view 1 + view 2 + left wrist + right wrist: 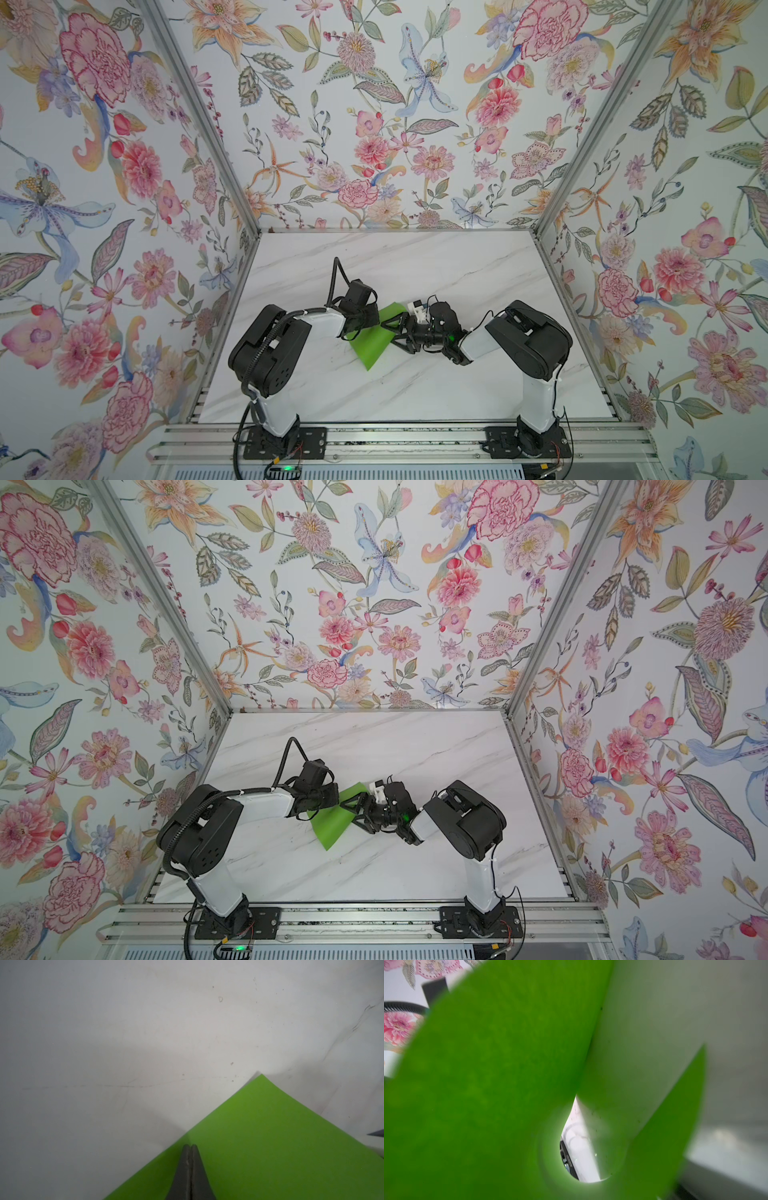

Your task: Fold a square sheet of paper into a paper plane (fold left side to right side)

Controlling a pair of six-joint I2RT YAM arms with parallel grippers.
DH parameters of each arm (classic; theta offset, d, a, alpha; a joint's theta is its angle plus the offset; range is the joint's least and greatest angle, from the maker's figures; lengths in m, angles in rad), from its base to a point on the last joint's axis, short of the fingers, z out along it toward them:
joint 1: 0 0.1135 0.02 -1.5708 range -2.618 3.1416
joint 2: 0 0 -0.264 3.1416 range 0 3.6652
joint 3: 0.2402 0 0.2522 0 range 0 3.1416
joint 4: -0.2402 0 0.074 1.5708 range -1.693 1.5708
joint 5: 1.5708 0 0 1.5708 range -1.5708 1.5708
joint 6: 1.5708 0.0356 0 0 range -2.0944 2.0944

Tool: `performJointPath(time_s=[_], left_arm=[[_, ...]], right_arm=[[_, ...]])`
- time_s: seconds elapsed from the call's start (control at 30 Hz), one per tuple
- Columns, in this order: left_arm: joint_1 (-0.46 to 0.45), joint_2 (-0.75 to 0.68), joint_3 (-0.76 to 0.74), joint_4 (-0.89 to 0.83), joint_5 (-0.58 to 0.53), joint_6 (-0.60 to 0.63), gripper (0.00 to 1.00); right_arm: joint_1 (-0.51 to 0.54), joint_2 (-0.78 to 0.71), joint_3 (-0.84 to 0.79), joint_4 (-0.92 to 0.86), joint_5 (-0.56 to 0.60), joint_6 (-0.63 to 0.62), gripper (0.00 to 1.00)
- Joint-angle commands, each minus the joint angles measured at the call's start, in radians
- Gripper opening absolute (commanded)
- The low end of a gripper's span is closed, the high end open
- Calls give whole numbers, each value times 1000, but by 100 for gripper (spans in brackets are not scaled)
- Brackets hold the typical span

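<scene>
The square sheet of paper (pixel 371 350) is bright green and lies mid-table between my two grippers in both top views; the same sheet (pixel 330 830) has its right part lifted and curled. My left gripper (pixel 190 1145) is shut, its tips together and resting on the sheet (pixel 270 1136) near one edge. From above, the left gripper (pixel 363 322) covers the sheet's left part. My right gripper (pixel 389 333) stands open at the sheet's right edge, jaws wide apart. In the right wrist view the curled paper (pixel 488 1084) fills the picture and hides the fingers. No paper plane shape shows.
The white marble tabletop (pixel 415 266) is bounded by floral walls on three sides. An aluminium rail (pixel 395 440) runs along the front with both arm bases on it. The left arm's cable (pixel 334 274) loops above its wrist.
</scene>
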Motion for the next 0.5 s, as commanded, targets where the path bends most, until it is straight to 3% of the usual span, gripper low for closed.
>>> performJointPath(time_s=[0.0, 0.17, 0.47], left_arm=[[8, 46, -57, -61, 53, -32, 0], [11, 29, -90, 43, 96, -87, 0], [51, 70, -55, -37, -10, -176, 0]], right_arm=[[-26, 52, 55, 16, 15, -2, 86], [-56, 81, 119, -41, 23, -45, 86], [-31, 18, 5, -22, 16, 13, 85]])
